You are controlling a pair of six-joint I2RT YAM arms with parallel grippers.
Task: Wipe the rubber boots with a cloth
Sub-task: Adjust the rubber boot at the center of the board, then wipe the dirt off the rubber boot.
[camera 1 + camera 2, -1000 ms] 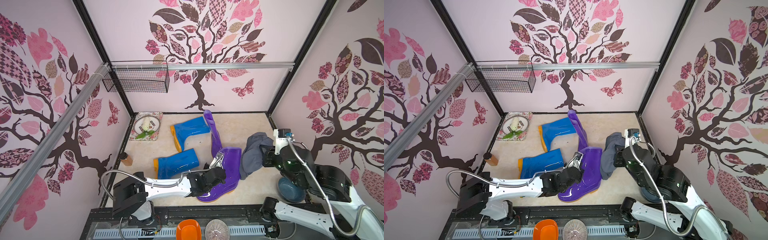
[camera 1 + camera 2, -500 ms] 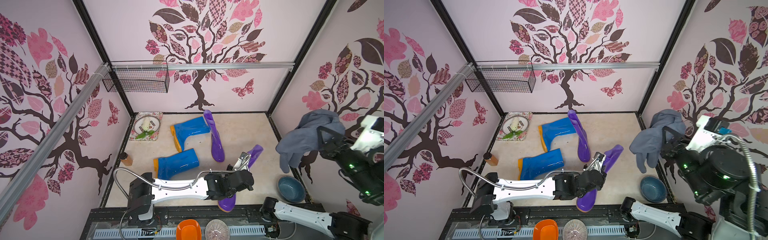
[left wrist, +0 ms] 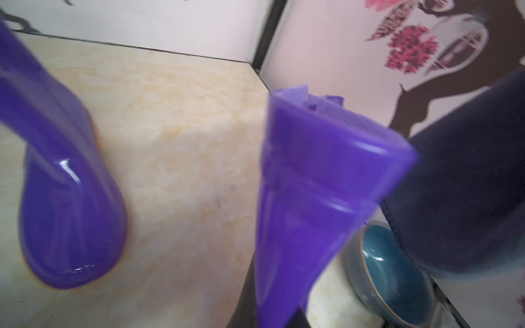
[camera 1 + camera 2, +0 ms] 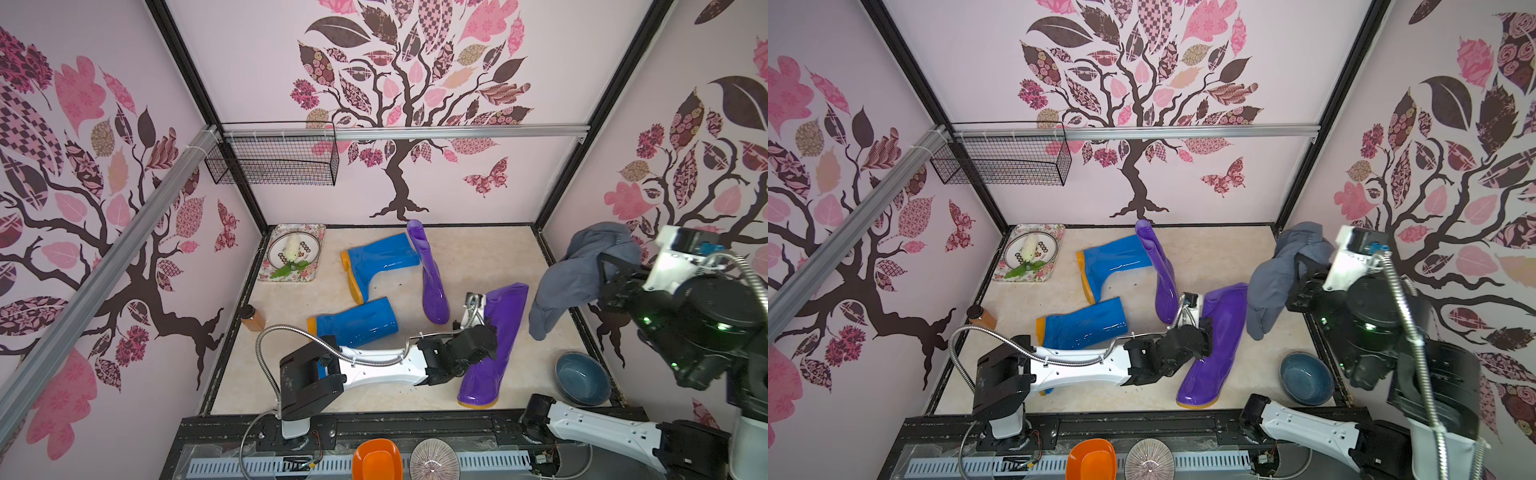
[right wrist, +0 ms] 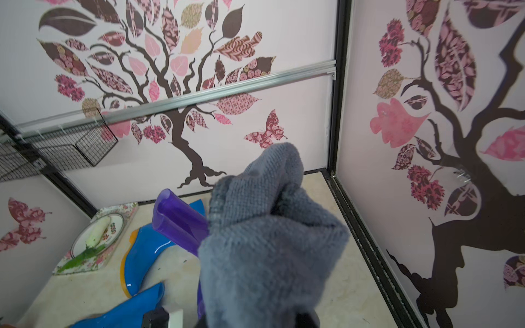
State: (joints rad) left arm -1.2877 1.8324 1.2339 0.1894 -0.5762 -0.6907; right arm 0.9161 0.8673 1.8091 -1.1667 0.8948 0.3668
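Left hand [image 4: 484, 332] closed on the shaft of the near purple boot [image 4: 488, 374] — right hand [image 4: 609, 278] grips the grey cloth [image 4: 582, 270], raised at right.

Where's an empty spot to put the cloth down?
Biggest bare floor: back right, between the far purple boot and the right wall. A smaller patch sits between the floral tray and the blue boots. The middle is crowded: boots and the left arm.
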